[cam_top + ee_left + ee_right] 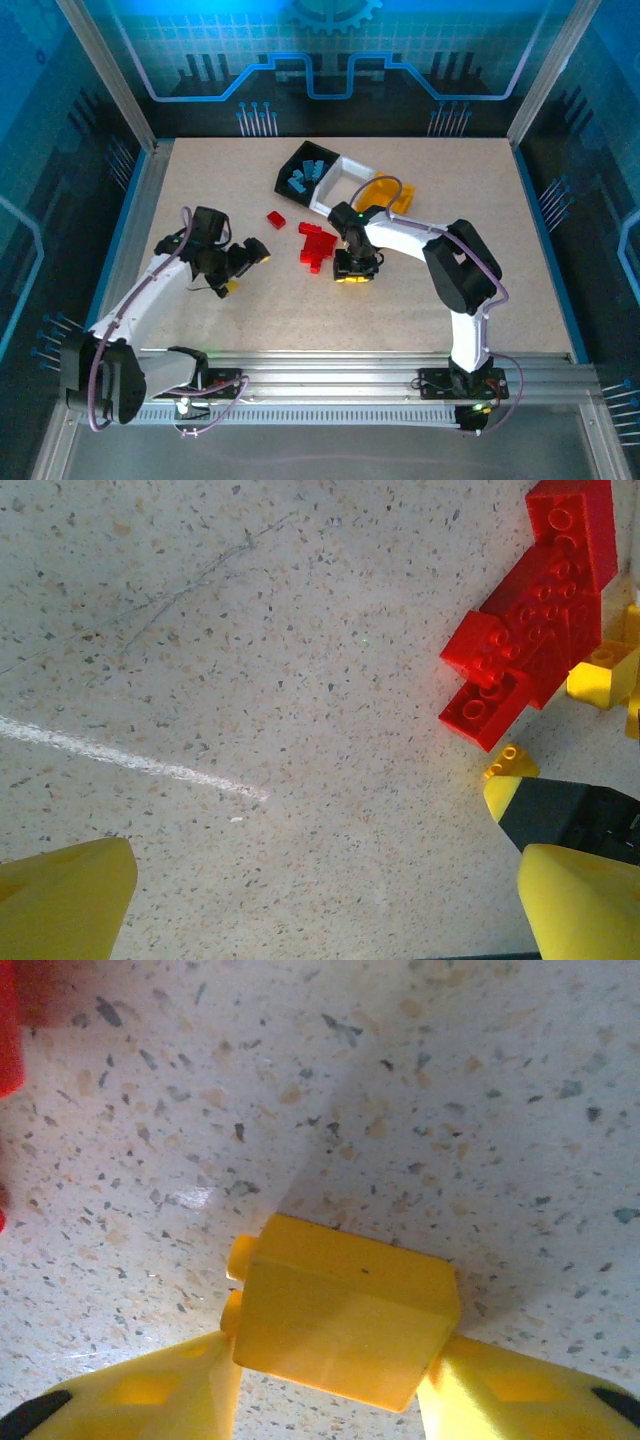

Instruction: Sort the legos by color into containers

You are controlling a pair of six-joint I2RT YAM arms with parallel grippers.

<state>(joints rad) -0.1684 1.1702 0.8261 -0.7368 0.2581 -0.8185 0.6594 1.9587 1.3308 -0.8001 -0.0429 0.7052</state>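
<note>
Yellow lego [345, 1310], likely light, hard and slippery, sits low in the right wrist view, pinched on its flat sides by the right gripper [356, 272], while the left gripper [247, 270] is spread wide.

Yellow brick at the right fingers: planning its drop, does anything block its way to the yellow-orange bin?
Nothing visible between the small yellow plastic brick and the yellow-orange plastic bin; the red plastic bricks lie to its left.
</note>
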